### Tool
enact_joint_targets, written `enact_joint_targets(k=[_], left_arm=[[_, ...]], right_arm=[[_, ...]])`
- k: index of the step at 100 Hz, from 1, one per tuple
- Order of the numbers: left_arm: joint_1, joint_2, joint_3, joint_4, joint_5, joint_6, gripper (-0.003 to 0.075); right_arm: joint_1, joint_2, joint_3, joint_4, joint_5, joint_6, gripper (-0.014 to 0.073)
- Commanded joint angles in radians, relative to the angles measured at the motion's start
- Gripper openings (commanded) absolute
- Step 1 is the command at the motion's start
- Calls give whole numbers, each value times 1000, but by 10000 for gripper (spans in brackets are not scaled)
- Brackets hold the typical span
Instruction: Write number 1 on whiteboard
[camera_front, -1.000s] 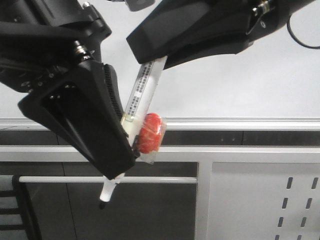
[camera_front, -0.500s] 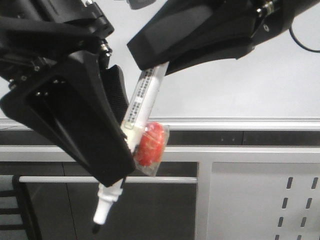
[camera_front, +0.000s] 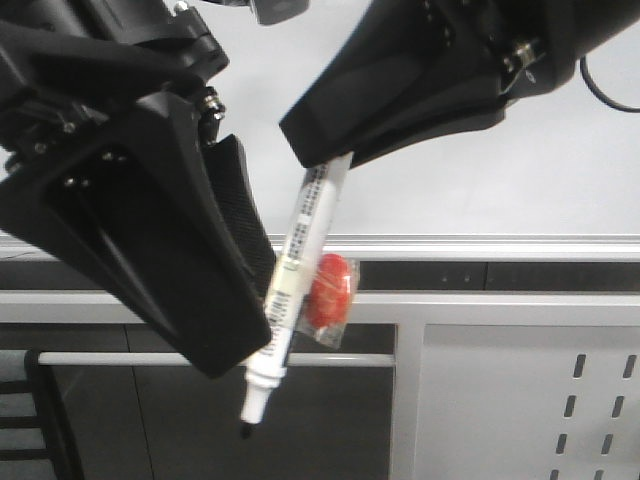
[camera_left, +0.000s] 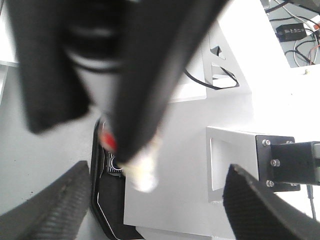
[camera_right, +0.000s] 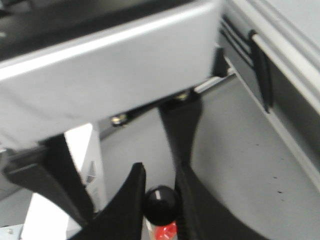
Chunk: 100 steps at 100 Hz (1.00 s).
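The right gripper (camera_front: 335, 165) pinches a marker (camera_front: 300, 258) by its upper end, tip down and slightly tilted, in front of the whiteboard (camera_front: 480, 190). A red tag (camera_front: 331, 291) hangs beside the marker. The left gripper (camera_front: 235, 310) (fingers spread wide) sits just beside the marker.

A glossy white-grey whiteboard (camera_front: 450, 180) with a silver frame edge.

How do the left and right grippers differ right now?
The right gripper is shut on the marker's top end; the left gripper is open, jaws wide apart. In the front view the right gripper sits higher, while the left gripper hangs lower, beside the marker's lower half. Both are black.
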Motion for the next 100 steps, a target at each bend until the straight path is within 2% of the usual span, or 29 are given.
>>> enact_joint_targets(k=[1,12,36,46,61,80,100], left_arm=[[-5,-36,-33,-45,57,-8,507],[-5,-36,-33,9,55,-26,506],[-3,-38,-33,218,50,-205,479],[5,-46,-33,217,52,-229,394],[40,-54,-33,215,67,-290,195],[50,-71,5,215,67,-316,-5],[50,-125,118,213,67,-321,-18]], right_arm=[[0,-22,-27,20,-11,-1,-71],[0,-22,-27,-2,-11,-1,-71],[-4,-49,-27,-69,-46,-1,-71],[-4,-85,-27,-132,-81,-1,-71],[-22,-147,-27,-151,-106,-1,-71],[-34,-208,-27,-230,-118,3,-71],[-34,-231,-27,-271,-120,35,-71]])
